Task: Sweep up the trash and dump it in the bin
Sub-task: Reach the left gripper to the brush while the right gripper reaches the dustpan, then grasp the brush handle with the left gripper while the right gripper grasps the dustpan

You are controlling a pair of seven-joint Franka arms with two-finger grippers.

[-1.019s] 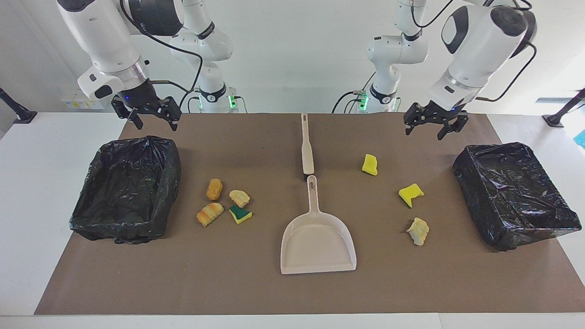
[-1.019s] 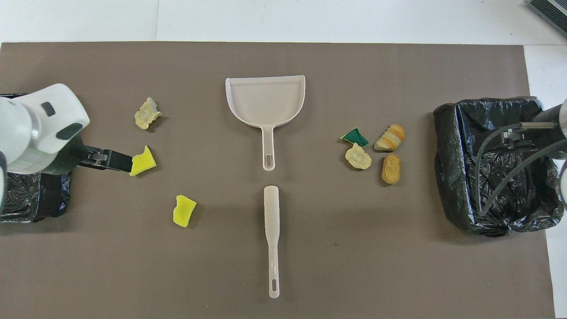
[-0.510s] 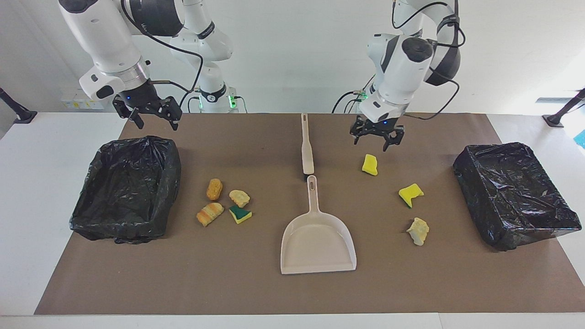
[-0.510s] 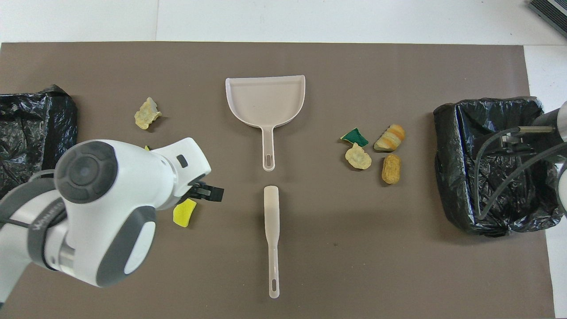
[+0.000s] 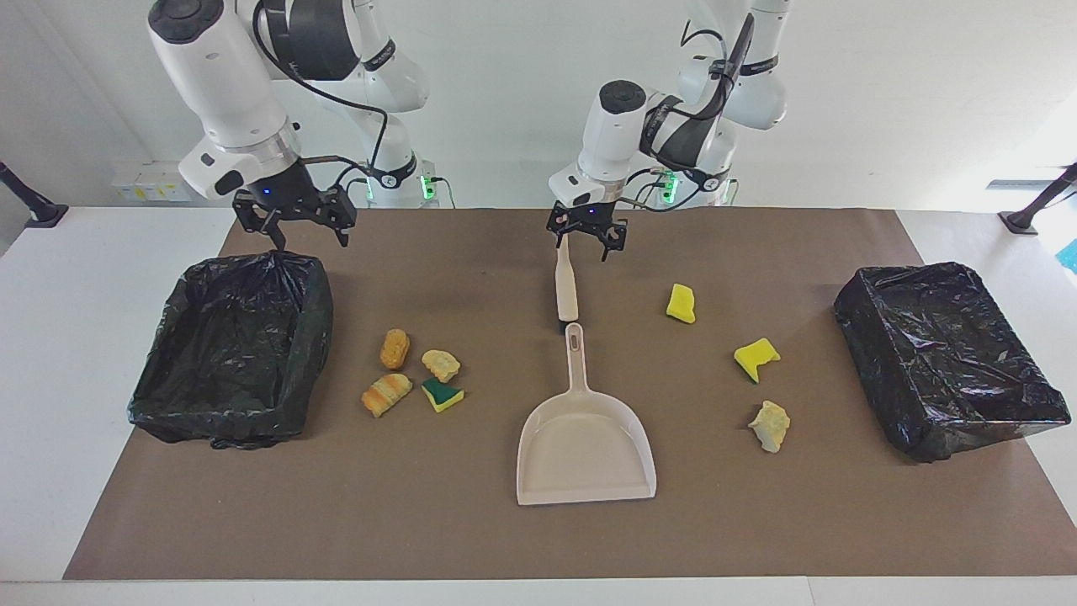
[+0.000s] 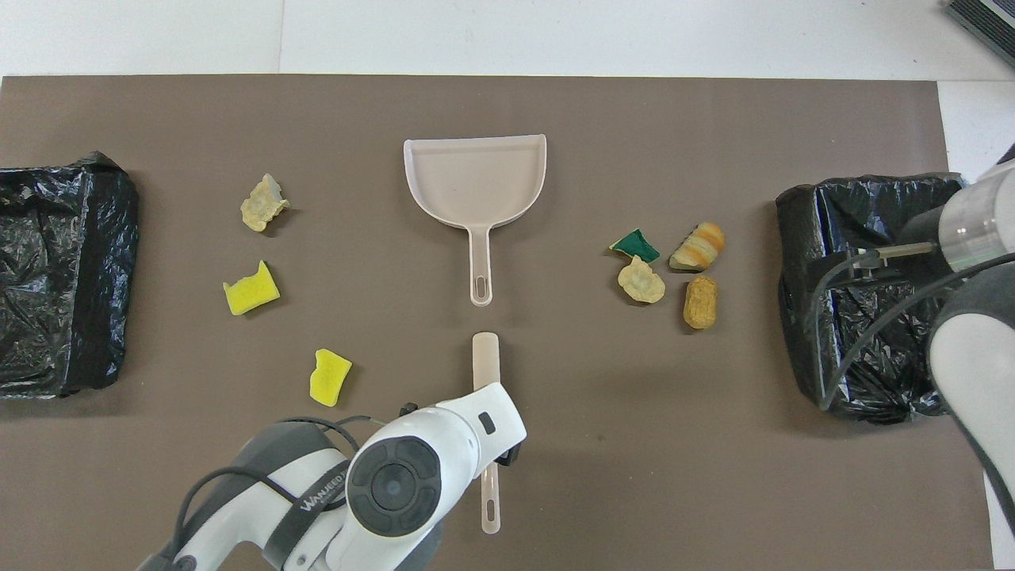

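White wall (image 5: 522,101) (perhaps daylit), white table (image 5: 76,337)

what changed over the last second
The left hand swung from beside the bin at its own end of the table to the middle and now hangs open over the brush handle, not gripping it. The right hand shifted slightly, still open near the other bin. Dustpan, brush and all seven scraps stayed put.

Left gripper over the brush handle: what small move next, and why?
Probably lower the left gripper straight down and close on the brush handle. Its fingers are open above the handle, nothing is held, and all the trash still lies on the mat. The right gripper waits over a bin.
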